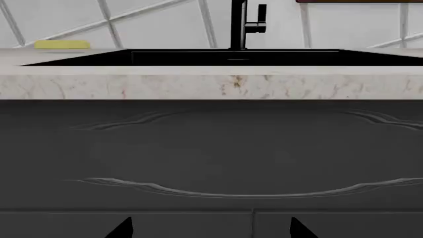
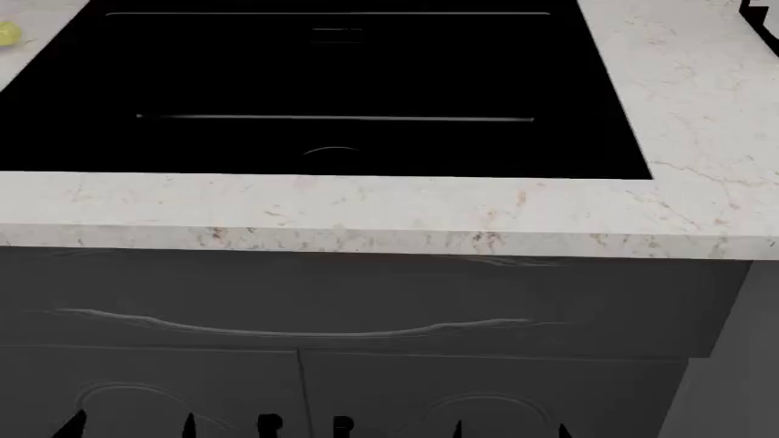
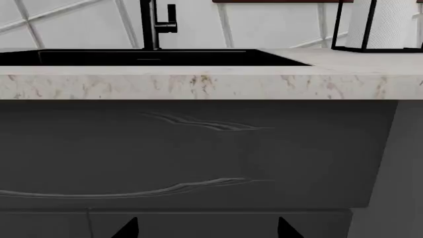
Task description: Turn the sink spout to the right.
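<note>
Both grippers hang low before the cabinet, fingertips apart and empty, while the sink spout (image 1: pixel 237 25), rigid and slim, stands behind the sink (image 2: pixel 365 82), likely best pushed along its arm.

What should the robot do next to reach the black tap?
Probably raise both arms above the counter edge. Both wrist cameras look at the dark cabinet front from below the counter, and the sink spout stands far back behind the sink, untouched.
</note>
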